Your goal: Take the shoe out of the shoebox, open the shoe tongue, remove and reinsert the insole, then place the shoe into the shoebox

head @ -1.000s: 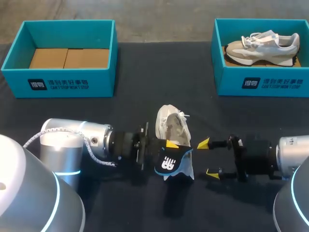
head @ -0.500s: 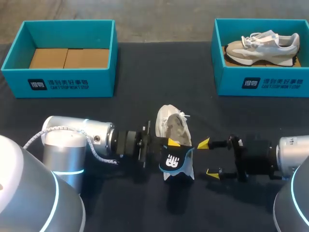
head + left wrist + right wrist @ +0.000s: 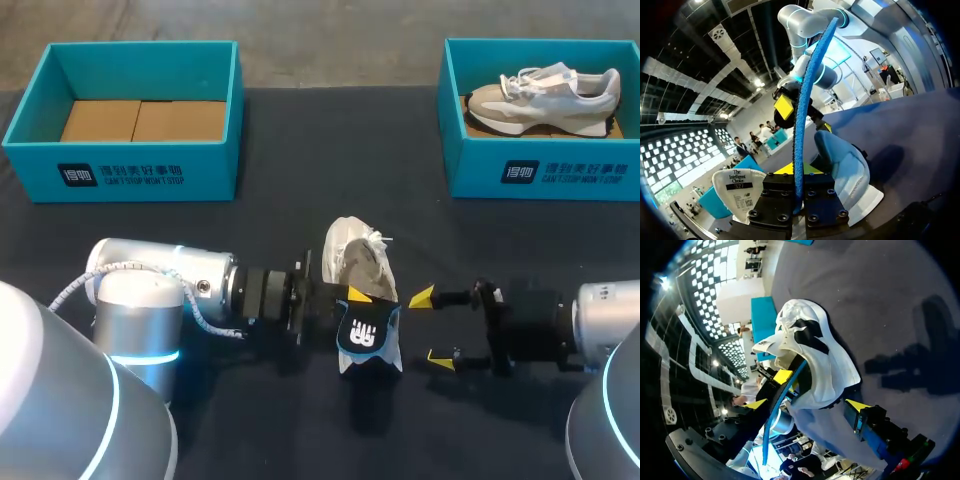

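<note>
Head view | shoe (image 3: 358, 262) out of its box, on the bench (image 3: 280, 150), near middle | insole (image 3: 366, 332) partly in the shoe, clamped in left end effector (image 3: 799, 174) at the shoe's near end | right end effector (image 3: 430, 326) fingers apart, empty, just right of the shoe | remaining: reinsert insole, put shoe into empty shoebox (image 3: 140, 175) far left

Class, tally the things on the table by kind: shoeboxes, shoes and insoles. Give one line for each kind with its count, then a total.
Shoeboxes: 2, the left shoebox and the right shoebox.
Shoes: 2, the boxed shoe and the loose shoe on the table.
Insoles: 1, the insole.
Total: 5.
</note>
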Motion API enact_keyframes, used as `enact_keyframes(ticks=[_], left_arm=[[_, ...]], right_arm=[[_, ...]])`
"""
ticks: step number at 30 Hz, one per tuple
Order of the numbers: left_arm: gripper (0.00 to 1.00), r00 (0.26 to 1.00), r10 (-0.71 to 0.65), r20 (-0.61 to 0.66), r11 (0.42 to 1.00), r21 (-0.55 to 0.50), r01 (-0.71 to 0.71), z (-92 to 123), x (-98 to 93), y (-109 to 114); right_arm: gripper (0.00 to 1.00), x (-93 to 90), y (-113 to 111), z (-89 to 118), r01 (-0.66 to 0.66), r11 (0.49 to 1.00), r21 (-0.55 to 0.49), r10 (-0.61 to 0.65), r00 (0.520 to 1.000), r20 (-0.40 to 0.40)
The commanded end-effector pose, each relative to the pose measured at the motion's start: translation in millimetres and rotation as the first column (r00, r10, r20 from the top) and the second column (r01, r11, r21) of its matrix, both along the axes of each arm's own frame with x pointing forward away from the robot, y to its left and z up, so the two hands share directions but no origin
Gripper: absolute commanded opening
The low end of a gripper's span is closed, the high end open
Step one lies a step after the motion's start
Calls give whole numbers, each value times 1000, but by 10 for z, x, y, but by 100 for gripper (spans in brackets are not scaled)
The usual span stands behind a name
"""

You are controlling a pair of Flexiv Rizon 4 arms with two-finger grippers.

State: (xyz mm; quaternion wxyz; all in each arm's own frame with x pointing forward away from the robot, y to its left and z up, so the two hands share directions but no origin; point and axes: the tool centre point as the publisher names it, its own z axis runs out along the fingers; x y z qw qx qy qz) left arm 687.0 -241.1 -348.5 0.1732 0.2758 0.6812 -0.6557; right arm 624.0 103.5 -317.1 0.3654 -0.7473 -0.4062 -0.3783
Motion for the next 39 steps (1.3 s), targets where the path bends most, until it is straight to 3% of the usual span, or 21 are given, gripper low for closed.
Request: enact_keyframes(ticks=[1,26,37,39], left_arm=[[0,1000,5,3,1000,17,-5,-53,42,-55],[0,998,55,5,998,43,-55,-48,55,33],[0,1000,17,-1,1000,23,-17,-2,-42,61],[6,1000,18,0,1000,24,-18,-2,-44,68]], right_arm=[[100,-8,7,13,1,1000,-5,-1,1000,-2],[100,-8,7,13,1,1000,-5,-1,1000,-2],[100,-8,7,13,1,1000,-5,-1,1000,-2],[100,-8,7,13,1,1000,-5,-1,1000,-2]])
